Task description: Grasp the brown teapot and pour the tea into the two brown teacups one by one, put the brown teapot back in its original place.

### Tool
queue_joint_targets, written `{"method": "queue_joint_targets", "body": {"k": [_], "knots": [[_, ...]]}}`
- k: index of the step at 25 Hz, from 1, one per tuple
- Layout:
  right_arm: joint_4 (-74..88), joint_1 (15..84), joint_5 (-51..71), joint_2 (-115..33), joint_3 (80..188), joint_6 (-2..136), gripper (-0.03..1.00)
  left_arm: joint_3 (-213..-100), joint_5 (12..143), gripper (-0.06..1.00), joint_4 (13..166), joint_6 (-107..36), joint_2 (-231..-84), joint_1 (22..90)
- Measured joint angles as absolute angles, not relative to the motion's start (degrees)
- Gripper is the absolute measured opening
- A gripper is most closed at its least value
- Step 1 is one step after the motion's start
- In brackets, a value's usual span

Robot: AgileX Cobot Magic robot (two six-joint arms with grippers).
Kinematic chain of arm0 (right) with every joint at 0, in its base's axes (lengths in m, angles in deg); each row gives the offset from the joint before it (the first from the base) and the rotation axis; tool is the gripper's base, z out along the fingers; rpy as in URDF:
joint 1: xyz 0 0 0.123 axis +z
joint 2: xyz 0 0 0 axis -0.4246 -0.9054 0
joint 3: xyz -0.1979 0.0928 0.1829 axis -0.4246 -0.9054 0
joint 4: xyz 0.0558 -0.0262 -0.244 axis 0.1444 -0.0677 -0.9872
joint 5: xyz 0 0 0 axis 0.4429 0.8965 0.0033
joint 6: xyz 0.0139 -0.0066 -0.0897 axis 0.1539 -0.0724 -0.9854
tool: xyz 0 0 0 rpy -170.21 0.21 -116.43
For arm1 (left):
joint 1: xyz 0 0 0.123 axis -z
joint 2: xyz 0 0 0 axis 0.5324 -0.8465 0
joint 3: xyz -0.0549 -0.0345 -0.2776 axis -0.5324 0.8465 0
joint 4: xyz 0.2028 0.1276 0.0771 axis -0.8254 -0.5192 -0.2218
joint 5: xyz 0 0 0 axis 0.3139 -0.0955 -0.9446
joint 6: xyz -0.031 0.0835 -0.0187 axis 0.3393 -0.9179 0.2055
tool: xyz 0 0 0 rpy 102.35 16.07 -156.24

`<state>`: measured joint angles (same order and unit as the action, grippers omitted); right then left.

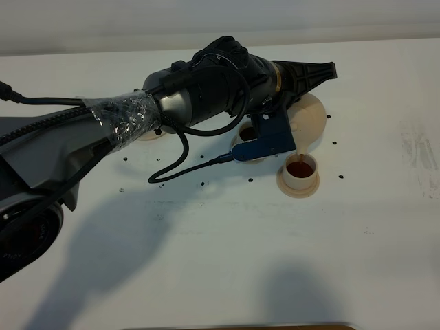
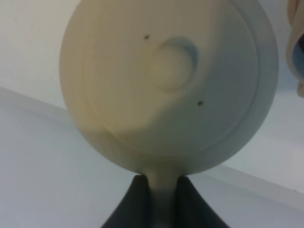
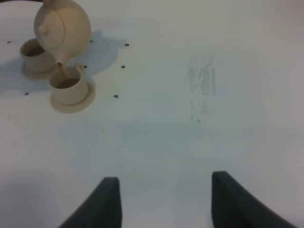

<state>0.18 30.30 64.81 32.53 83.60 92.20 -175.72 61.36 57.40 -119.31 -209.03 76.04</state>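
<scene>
Closure is full on the left gripper (image 2: 161, 209): in the left wrist view its two dark fingers (image 2: 137, 204) press on either side of the loop handle of the brown teapot (image 2: 166, 85), with no gap beside the handle. The pot's round lid and knob face that camera and fill most of the picture.

The left arm (image 1: 192, 96) stretches from the left of the exterior high view across the middle of the white table (image 1: 227, 254). Its forearm is wrapped in clear film, and the wrist is rolled so that the teapot is held off the table with its spout tipped down. The pot hangs just above and behind the nearer teacup (image 1: 300, 170), and a thin stream of tea falls from the spout into it. That cup stands on its own small saucer (image 1: 299, 190) and holds dark red-brown tea. The second teacup (image 3: 34, 53), also on a saucer, sits just beside the first, partly behind the tilted pot in the right wrist view.

A pale sliver under the wrapped forearm looks like the edge of the wide saucer (image 1: 147, 135), well apart from the pot.

The right gripper (image 3: 166, 178) has its fingers spread wide over bare table, holding and touching nothing. Dark specks (image 3: 123, 66) dot the table near the cups.
</scene>
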Motion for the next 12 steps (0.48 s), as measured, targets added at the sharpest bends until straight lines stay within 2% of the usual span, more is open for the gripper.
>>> {"method": "queue_joint_targets", "body": {"k": [12], "knots": [[0.2,30.3,64.8,32.5,83.6,92.2,0.44,-175.7,61.4,0.08,57.3,-119.3,-209.0,76.6]]}}
